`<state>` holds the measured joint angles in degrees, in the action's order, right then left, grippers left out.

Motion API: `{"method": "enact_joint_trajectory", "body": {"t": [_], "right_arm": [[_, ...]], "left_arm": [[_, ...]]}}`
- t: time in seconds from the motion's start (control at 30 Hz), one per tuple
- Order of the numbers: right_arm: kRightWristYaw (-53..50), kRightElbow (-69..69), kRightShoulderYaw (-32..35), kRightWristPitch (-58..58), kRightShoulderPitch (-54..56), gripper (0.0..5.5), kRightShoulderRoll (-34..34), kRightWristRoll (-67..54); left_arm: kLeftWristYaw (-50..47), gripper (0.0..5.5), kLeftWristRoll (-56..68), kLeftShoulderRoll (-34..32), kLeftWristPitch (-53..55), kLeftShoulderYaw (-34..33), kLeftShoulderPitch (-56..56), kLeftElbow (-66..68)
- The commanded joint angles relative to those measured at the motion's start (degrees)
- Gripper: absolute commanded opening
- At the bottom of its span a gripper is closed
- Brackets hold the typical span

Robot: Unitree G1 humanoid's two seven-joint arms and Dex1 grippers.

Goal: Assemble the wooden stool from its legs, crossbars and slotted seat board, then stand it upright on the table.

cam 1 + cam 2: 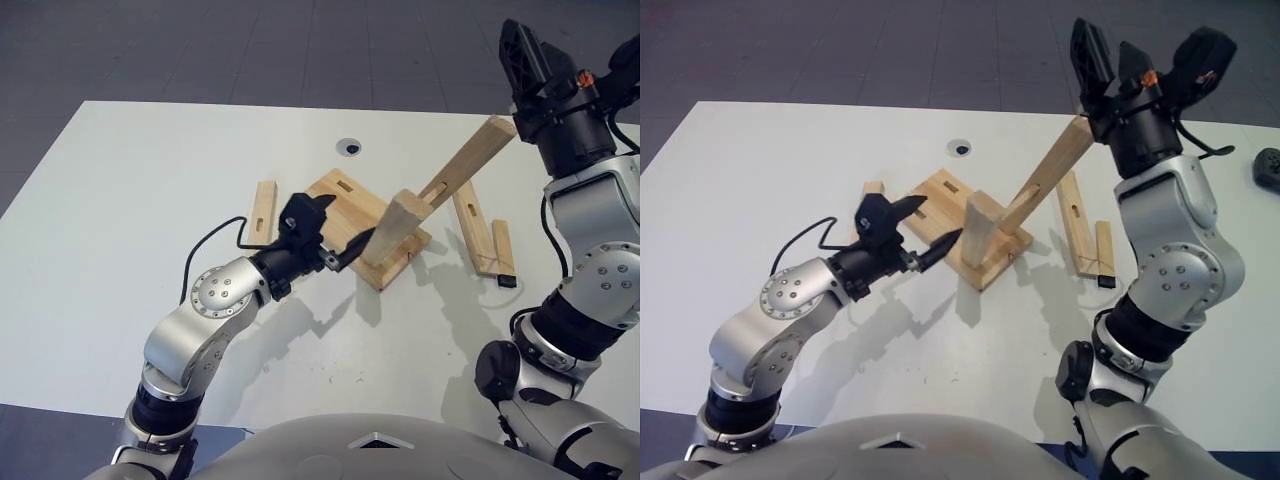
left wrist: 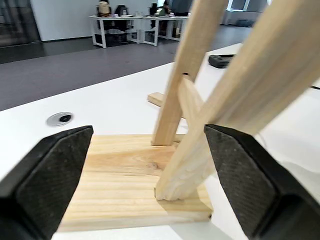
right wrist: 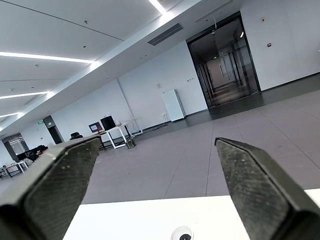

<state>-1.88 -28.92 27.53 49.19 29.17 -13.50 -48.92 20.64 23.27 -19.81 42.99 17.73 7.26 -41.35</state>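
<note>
The slotted seat board (image 1: 345, 205) lies flat on the white table (image 1: 130, 200). A short leg (image 1: 398, 228) stands upright in it. A longer leg (image 1: 468, 162) leans up to the right, joined to the short one by a crossbar (image 2: 189, 102). My left gripper (image 1: 335, 228) is open and raised over the board's near left part, with nothing between its pads (image 2: 47, 172). My right gripper (image 1: 1140, 55) is open, raised and pointing up, just above the leaning leg's top end (image 1: 1080, 128), with nothing between its fingers.
A loose wooden piece (image 1: 263, 207) lies left of the board. Two more pieces (image 1: 468, 222) (image 1: 502, 248) lie to its right, with a small black item (image 1: 507, 282) beside them. A cable grommet (image 1: 349, 147) sits behind the board, and a black object (image 1: 1268, 165) at the far right edge.
</note>
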Motion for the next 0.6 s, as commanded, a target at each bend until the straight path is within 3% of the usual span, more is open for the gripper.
{"method": "enact_joint_trajectory", "body": {"t": [0.03,0.17,0.33,0.47,0.6], "right_arm": [[-0.6,1.1,-0.2,-0.9,1.6,4.96,-1.5,-1.4],[-0.2,3.2,1.1,-2.9,3.5,5.39,-1.9,-3.6],[-1.1,6.3,3.0,-5.6,5.1,5.39,-3.6,-4.7],[-1.0,6.7,1.7,-6.5,4.2,5.39,-4.7,-3.9],[-0.8,5.0,-0.9,-4.7,1.0,5.39,-5.7,-4.1]], "left_arm": [[6.1,4.92,-3.2,-1.8,-3.5,5.7,6.9,3.6],[6.8,5.39,-4.6,-1.2,-6.8,3.0,10.2,7.8],[16.5,5.39,-5.2,-9.9,-14.9,-4.2,11.5,17.0],[26.8,5.39,-14.5,-19.8,-26.5,-0.7,13.8,28.0],[31.8,5.39,-14.7,-18.6,-29.4,0.4,15.8,32.6]]}}
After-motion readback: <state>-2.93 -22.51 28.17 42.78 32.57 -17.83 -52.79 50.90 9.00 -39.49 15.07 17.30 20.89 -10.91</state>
